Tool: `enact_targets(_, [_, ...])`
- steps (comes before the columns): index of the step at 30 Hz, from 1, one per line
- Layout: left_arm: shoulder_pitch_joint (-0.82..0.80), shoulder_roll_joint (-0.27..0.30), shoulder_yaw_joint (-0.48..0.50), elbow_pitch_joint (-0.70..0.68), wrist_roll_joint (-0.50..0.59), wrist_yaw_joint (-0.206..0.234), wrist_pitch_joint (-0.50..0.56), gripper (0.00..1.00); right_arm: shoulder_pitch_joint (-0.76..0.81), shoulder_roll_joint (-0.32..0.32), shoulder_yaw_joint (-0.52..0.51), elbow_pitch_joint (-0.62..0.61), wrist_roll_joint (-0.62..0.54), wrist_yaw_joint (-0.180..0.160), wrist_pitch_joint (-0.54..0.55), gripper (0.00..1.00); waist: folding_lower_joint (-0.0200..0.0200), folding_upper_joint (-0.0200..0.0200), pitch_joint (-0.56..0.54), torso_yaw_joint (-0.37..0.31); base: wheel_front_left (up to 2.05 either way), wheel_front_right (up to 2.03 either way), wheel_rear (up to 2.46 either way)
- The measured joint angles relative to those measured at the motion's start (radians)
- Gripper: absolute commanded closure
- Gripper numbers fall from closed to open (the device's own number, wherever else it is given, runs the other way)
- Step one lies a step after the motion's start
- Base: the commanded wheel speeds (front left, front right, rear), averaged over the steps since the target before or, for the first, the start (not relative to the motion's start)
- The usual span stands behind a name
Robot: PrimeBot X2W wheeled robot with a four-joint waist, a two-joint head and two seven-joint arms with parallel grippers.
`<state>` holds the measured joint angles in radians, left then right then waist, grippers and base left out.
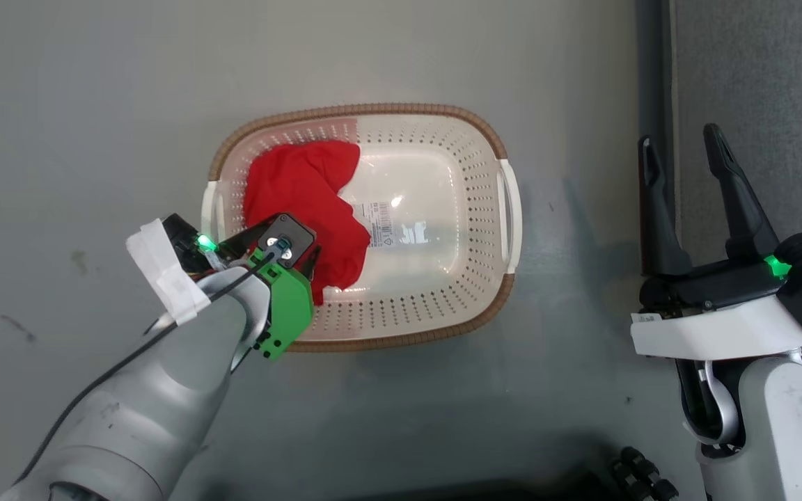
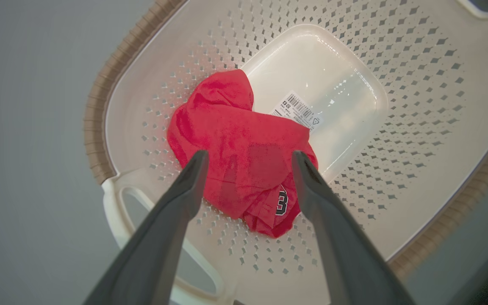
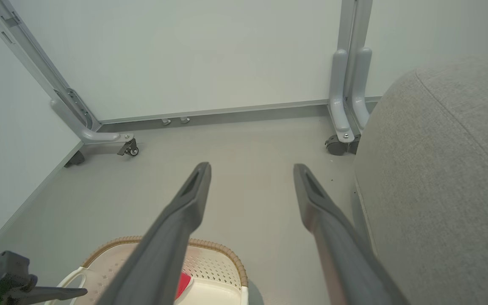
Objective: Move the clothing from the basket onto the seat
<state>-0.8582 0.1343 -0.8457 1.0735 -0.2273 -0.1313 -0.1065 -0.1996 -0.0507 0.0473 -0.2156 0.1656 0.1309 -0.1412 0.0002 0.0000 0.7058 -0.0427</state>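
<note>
One piece of bright red clothing (image 1: pixel 303 198) lies crumpled in the left half of the cream basket (image 1: pixel 401 110), which stands on the floor. In the left wrist view, the clothing (image 2: pixel 235 144) shows a small dark-and-white logo. My left gripper (image 2: pixel 248 159) hangs open just above it, one finger on each side of the nearer folds; whether they touch I cannot tell. My right gripper (image 1: pixel 679 139) is open and holds nothing, right of the basket at the edge of the grey seat (image 1: pixel 756 69). In the right wrist view, the seat (image 3: pixel 439 169) is to the right of that gripper (image 3: pixel 251 168).
The basket's right half is bare, with a barcode sticker (image 2: pixel 297 110) on its floor. Grey floor surrounds the basket. In the right wrist view, wheeled metal frame legs (image 3: pixel 127 146) stand along the white wall, one (image 3: pixel 341 140) beside the seat.
</note>
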Motion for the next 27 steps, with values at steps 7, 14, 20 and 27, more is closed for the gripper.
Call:
enact_targets(7, [-0.108,0.035,-0.079,0.099,0.008,0.000,0.025,0.00,-0.035,-0.001,0.038,0.042,0.046,0.000,-0.055,0.00,0.0000,0.0000,0.139,-0.055,0.00,0.00,0.00])
enact_targets(14, [-0.184,0.060,-0.129,0.152,0.041,0.002,0.020,0.00,-0.064,0.000,0.082,0.094,0.091,0.000,-0.096,0.00,-0.0001,0.0000,0.236,-0.127,0.00,0.00,0.00])
enact_targets(20, [-0.215,0.067,-0.196,0.177,0.102,0.004,0.044,0.00,-0.081,0.000,0.113,0.130,0.126,0.000,-0.113,0.00,-0.0001,0.0000,0.287,-0.189,0.00,0.00,0.00])
enact_targets(27, [-0.241,0.078,-0.253,0.193,0.144,0.030,0.081,0.00,-0.093,0.000,0.137,0.156,0.153,0.000,-0.120,0.00,-0.0002,0.0000,0.322,-0.242,0.00,0.00,0.00])
